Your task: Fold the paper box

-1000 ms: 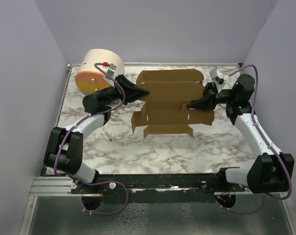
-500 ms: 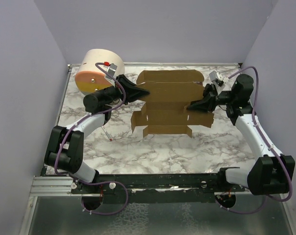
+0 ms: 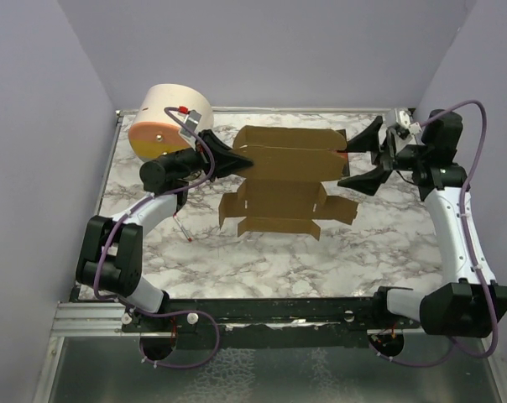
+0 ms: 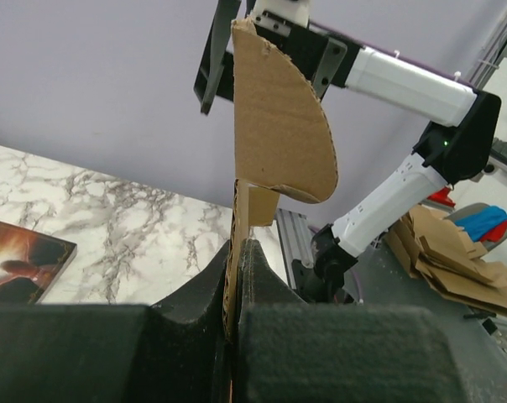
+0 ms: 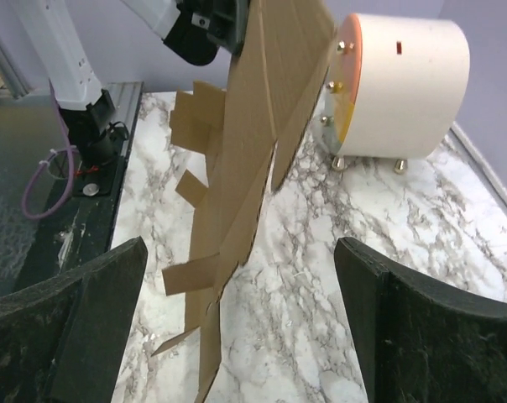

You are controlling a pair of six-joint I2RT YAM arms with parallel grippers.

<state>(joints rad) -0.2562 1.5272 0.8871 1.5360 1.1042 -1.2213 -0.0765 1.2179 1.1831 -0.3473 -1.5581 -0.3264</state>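
**Q:** What does the left gripper hold?
**A:** Its jaws are pinched tight on the left edge of the paper box, a brown die-cut sheet. A rounded flap rises above the fingers.

**Q:** And the right gripper?
**A:** Its jaws are spread wide and grip nothing. It hovers just beside the sheet's right end, one finger to each side of it, neither touching.

**Q:** Where is the sheet?
**A:** It is mid-table and partly folded, standing tilted over the marble table, with tabs and flaps toward the near side. A cream cylinder with an orange face rests at the far-left corner, behind the left arm.
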